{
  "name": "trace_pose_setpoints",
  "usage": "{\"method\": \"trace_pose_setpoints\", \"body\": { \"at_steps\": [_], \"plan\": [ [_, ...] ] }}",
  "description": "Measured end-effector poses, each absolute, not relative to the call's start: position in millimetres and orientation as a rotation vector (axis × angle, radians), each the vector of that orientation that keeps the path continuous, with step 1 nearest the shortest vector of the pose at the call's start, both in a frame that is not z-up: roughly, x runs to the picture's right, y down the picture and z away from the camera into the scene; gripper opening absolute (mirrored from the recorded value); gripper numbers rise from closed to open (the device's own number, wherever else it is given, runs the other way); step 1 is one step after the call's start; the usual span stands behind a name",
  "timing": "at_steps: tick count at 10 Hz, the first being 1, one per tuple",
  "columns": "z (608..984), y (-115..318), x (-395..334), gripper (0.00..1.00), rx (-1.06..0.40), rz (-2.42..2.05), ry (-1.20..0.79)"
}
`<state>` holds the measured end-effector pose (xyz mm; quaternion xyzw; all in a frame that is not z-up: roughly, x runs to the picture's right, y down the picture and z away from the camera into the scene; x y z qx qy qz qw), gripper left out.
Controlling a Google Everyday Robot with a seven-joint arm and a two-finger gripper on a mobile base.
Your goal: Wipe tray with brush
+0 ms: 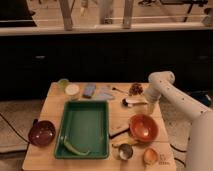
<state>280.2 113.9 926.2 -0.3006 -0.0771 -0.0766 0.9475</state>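
A wooden bench (55, 107) carries all the tableware. The tray (85, 127), green and rectangular with a raised rim, is the biggest item and lies left of the bench's middle, reaching almost to the front edge; a green curved piece (74, 148) lies inside it near its front left corner. The white arm (175, 97) comes in over the right edge, and the gripper (150, 106) hangs low near the right edge toward the back; whether its claw is apart or together cannot be told. The orange bowl (144, 127) sits right of the tray, toward the front right. A dark red bowl (42, 133) sits at the front left corner. The brush (133, 101), whitish handle and dark rounded head, lies on the bench just left of the gripper, behind the orange bowl and well apart from the tray. 1 small metal cup (125, 151) stands near the front edge.
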Motion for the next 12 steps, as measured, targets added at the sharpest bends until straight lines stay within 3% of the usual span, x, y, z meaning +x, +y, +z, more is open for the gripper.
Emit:
{"method": "trace_pose_setpoints", "body": {
  "at_steps": [2, 4, 5, 9, 10, 12],
  "plan": [
    [928, 116, 275, 0.76, -0.623, -0.168, -0.16],
    [930, 118, 274, 0.61, -0.623, -0.175, -0.157],
    [931, 118, 274, 0.47, -0.621, -0.179, -0.156],
    [912, 101, 276, 0.08, -0.578, -0.209, -0.158],
    [909, 98, 276, 0.02, -0.57, -0.212, -0.161],
    [908, 95, 275, 0.0, -0.558, -0.221, -0.168]
  ]
}}
